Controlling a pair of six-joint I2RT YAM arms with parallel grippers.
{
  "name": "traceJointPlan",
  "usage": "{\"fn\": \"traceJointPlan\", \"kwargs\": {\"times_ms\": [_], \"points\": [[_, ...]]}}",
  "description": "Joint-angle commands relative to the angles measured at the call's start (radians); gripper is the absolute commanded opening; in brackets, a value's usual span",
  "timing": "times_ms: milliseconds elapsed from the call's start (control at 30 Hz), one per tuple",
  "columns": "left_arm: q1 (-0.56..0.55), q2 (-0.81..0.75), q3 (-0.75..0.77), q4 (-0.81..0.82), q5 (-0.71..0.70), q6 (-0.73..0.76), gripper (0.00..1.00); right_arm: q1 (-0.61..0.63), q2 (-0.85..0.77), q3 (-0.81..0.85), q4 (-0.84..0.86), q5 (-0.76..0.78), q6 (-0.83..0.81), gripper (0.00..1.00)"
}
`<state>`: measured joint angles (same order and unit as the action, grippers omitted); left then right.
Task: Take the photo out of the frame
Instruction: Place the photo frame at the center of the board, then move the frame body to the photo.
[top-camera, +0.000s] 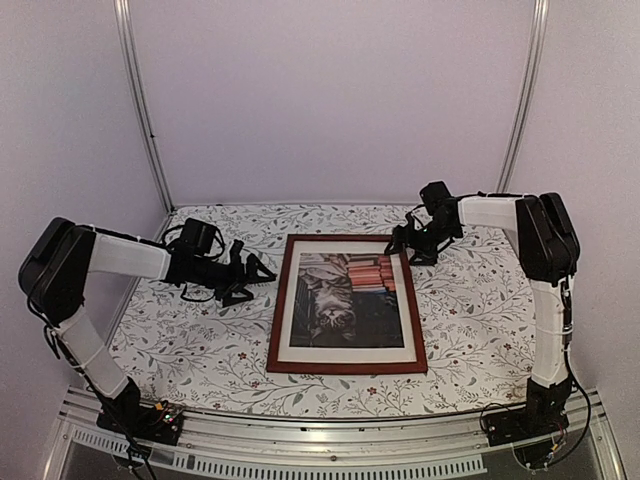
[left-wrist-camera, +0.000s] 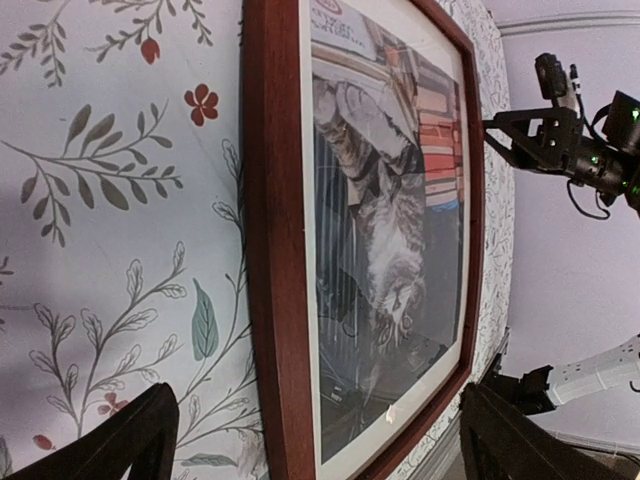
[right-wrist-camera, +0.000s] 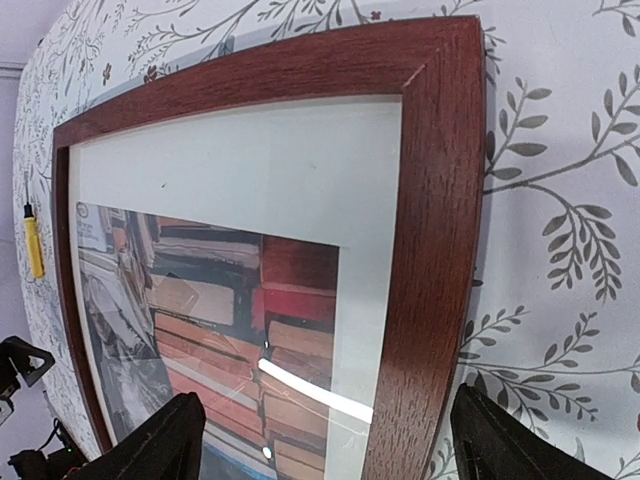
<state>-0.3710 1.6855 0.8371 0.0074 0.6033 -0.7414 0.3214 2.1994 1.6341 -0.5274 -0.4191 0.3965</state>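
**Frame and photo before extraction.** The frame (top-camera: 345, 367) lies flat on the bench (top-camera: 180, 340), face up, with the photo (top-camera: 345, 300) seated inside it; removal has not begun.

- **Left jaws:** They stand fully apart and hold nothing. The frame's long rail lies ahead of them, clear of both fingertips (left-wrist-camera: 130, 440).
- **Right jaws:** They are likewise spread wide and empty. The frame's far corner lies ahead of them, within the span of the 2 fingertips (right-wrist-camera: 170, 445). Whether they touch the wood cannot be told.
- **Placement:** With 1 arm on each side, the arms appear placed to steady, lift or turn the frame, since a print of this kind most likely comes out from the back.
- **Frame:** It is thin, dark reddish-brown wood with mitred corners, slightly larger than the print.
- **Photo:** It shows a tabby cat among stacked red-orange books, inside a wide white border. A bright streak of glare across the books suggests a glazed or glossy front. If so, that face gives the jaws nothing to grip, and the rails and corners are the only practical holds.
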Motion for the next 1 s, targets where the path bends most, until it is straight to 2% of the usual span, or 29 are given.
{"fn": "traceJointPlan", "kwargs": {"times_ms": [0,133,500,800,967], "points": [[-0.024,0.02,0.036,-0.005,-0.037,0.029,1.0,0.042,-0.06,0.041,-0.058,0.155,-0.038,0.88],[-0.036,0.025,0.049,-0.05,-0.057,0.032,0.99,0.067,-0.072,0.025,-0.088,0.235,-0.044,0.9],[-0.068,0.034,0.076,-0.094,-0.106,0.057,0.99,0.149,-0.223,-0.215,-0.029,0.363,0.005,0.94],[-0.072,0.015,0.071,-0.122,-0.129,0.068,0.99,0.234,-0.344,-0.41,0.054,0.363,0.113,0.94],[-0.071,0.007,0.07,-0.128,-0.135,0.069,0.99,0.274,-0.356,-0.453,0.092,0.349,0.154,0.94]]}}
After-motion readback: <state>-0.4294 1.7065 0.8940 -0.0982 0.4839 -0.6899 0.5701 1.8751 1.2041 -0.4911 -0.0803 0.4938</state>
